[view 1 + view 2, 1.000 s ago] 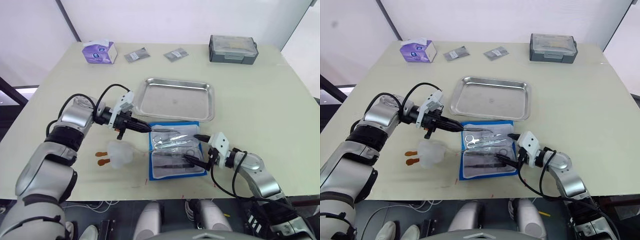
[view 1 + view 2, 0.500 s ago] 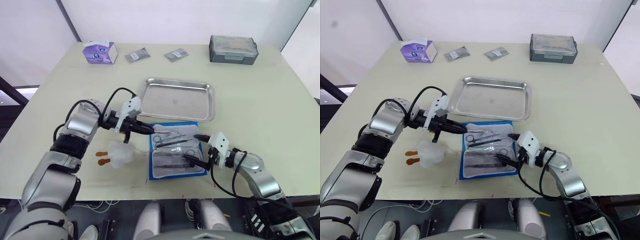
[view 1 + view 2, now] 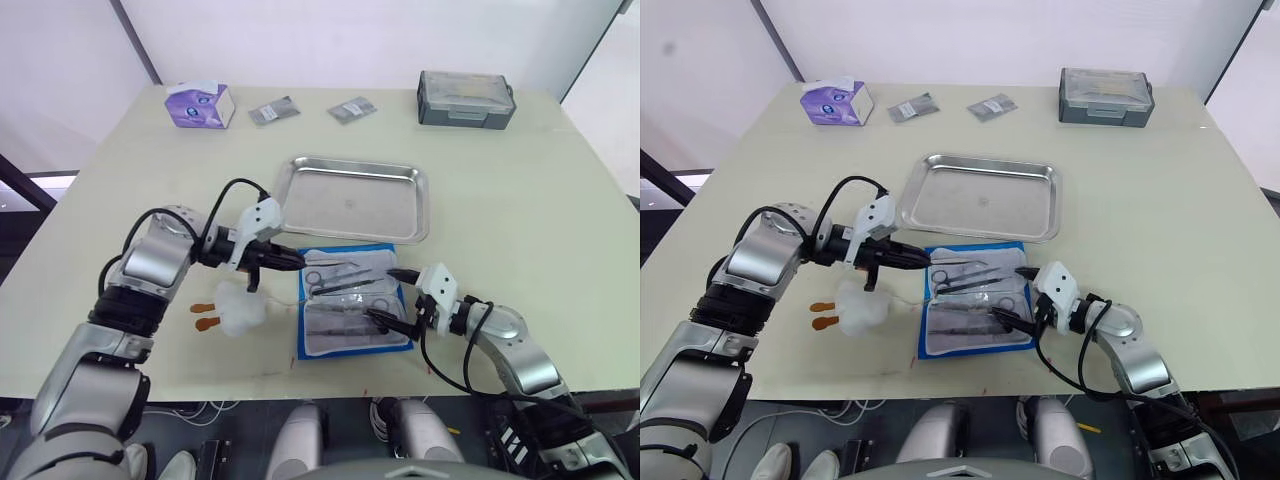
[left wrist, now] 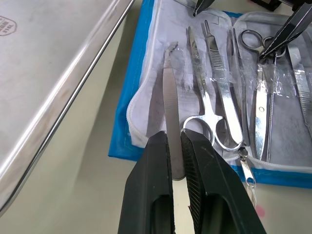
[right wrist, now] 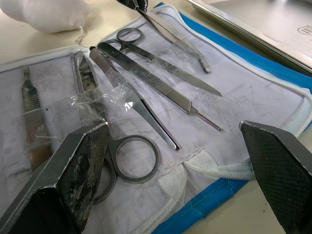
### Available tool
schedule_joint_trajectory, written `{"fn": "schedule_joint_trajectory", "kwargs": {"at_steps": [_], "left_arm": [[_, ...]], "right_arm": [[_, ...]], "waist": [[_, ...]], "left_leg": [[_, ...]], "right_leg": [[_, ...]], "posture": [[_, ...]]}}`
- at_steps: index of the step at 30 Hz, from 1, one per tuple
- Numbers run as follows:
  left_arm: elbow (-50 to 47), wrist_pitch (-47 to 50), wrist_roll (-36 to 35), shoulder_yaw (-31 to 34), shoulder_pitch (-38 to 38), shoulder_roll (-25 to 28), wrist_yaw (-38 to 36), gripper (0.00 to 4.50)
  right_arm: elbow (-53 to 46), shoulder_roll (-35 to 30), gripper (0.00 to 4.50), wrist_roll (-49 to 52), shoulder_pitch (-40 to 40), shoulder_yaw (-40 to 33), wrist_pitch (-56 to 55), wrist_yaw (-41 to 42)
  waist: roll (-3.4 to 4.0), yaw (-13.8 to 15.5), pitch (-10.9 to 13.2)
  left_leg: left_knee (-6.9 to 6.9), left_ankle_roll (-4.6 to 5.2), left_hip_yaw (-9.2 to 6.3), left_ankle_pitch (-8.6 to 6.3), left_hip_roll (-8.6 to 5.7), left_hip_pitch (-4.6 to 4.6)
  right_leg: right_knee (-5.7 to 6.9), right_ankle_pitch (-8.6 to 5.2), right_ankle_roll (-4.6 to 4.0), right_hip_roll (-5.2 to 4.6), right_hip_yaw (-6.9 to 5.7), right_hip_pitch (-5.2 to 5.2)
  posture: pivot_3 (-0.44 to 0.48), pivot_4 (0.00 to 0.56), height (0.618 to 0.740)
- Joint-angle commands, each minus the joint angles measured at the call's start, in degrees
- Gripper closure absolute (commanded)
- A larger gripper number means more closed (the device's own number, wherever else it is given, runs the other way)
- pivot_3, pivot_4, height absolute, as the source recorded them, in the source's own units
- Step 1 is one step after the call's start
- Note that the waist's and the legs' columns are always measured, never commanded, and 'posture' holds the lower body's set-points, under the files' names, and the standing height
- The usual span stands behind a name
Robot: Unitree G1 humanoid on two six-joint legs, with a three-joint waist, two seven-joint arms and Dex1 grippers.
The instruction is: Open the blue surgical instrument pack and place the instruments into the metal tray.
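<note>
Bright even overhead light, soft shadows, glare on metal tray [image 3: 352, 199], wrist fingertips blurred

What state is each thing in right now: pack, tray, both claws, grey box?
Blue surgical instrument pack: unfolded flat, lining up, instruments lying in it.
Metal tray: upright, no instruments inside.
Left claw: shut on a flat metal tool at the pack's edge.
Right claw: open, over the pack.
Grey box: lid closed.

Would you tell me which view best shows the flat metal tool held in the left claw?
The left wrist view: the slim flat steel tool sits clamped between the left claw, whole blade visible. The head views and right wrist view show it small.
</note>
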Motion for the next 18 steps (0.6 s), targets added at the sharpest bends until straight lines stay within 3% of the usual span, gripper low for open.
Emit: {"fn": "schedule_joint_trajectory", "kwargs": {"at_steps": [1, 18], "left_arm": [[-2.69, 1.40, 0.00, 3.81, 1.37, 2.48, 1.39, 4.42], [-7.40, 5.70, -3.26, 8.35, 5.37, 7.26, -1.92, 4.42]], "right_arm": [[6.07, -0.30, 0.00, -2.66, 2.38, 3.35, 4.31, -0.13], [6.37, -0.25, 0.00, -2.61, 2.23, 3.22, 4.33, -0.08]], "waist": [[0.00, -0.01, 0.00], [0.00, -0.07, 0.00]], "left_leg": [[-0.01, 0.00, 0.00, 0.00, 0.00, 0.01], [-0.06, 0.00, 0.04, 0.00, 0.02, 0.07]], "right_leg": [[0.01, 0.00, 0.00, 0.00, 0.01, 0.00], [0.04, -0.01, -0.02, 0.01, 0.04, 0.00]], "posture": [[0.000, 0.150, 0.738], [0.000, 0.150, 0.738]]}}
